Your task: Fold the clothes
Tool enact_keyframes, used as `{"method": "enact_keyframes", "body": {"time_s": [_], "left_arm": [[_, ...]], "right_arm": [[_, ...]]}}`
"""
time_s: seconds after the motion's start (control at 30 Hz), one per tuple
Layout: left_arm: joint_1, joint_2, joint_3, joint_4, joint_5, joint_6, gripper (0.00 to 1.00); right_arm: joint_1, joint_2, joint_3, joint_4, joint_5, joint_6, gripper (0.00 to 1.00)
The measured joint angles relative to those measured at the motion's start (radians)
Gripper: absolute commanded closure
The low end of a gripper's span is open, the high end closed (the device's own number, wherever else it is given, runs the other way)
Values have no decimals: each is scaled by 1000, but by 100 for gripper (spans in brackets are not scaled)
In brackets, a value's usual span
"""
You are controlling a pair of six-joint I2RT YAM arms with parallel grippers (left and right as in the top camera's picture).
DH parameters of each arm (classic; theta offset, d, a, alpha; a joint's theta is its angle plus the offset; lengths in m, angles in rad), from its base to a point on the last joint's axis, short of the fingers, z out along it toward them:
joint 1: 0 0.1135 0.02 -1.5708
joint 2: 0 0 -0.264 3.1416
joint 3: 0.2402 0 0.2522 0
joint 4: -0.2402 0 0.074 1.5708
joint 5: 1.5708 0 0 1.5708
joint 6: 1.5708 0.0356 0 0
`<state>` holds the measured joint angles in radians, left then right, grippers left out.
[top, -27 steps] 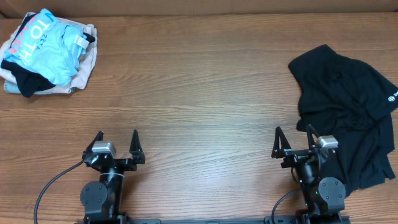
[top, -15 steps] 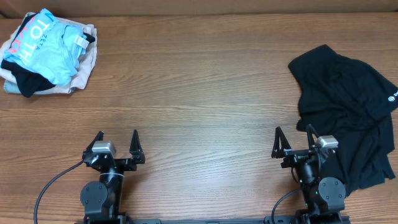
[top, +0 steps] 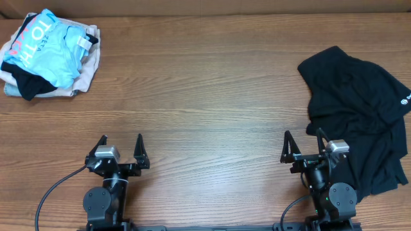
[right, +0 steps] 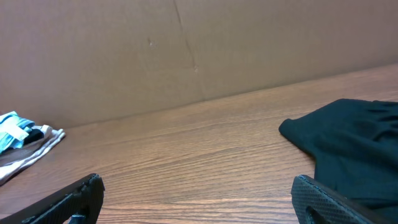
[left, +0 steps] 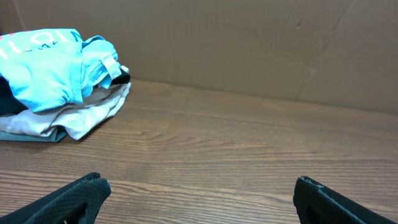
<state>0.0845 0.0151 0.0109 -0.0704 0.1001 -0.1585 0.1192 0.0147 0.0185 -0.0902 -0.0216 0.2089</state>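
The black shirt (top: 356,115) lies crumpled on the right side of the wooden counter (top: 205,96). It is bunched into loose folds, with a small white logo (top: 405,100) showing near its far right edge. Its near part reaches down alongside the right arm's base. The right pincer (top: 303,135) is held well above the near edge of the counter with its two fingers spread wide apart and nothing between them, just left of the shirt and not touching it. The left pincer (top: 121,140) hovers near the front edge too, well apart from the shirt, its fingers equally wide and empty. In the far left corner a light blue garment (top: 45,45) with pink-and-white lettering tops a small pile on a beige garment (top: 87,70).
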Motion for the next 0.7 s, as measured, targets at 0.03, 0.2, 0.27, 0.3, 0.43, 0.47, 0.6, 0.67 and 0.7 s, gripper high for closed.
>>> {"method": "enact_keyframes", "body": {"time_s": [0.03, 0.2, 0.27, 0.3, 0.43, 0.47, 0.6, 0.67, 0.7], "left_arm": [[0, 0, 0, 0, 0, 0, 0], [0, 0, 0, 0, 0, 0, 0], [0, 0, 0, 0, 0, 0, 0], [0, 0, 0, 0, 0, 0, 0], [0, 0, 0, 0, 0, 0, 0], [0, 0, 0, 0, 0, 0, 0], [0, 0, 0, 0, 0, 0, 0], [0, 0, 0, 0, 0, 0, 0], [0, 0, 0, 0, 0, 0, 0]], "right_arm": [[0, 0, 0, 0, 0, 0, 0], [0, 0, 0, 1, 0, 0, 0], [0, 0, 0, 0, 0, 0, 0], [0, 0, 0, 0, 0, 0, 0], [0, 0, 0, 5, 1, 0, 0], [0, 0, 0, 18, 3, 0, 0], [0, 0, 0, 51, 12, 0, 0], [0, 0, 0, 58, 18, 0, 0], [0, 0, 0, 61, 21, 0, 0]]}}
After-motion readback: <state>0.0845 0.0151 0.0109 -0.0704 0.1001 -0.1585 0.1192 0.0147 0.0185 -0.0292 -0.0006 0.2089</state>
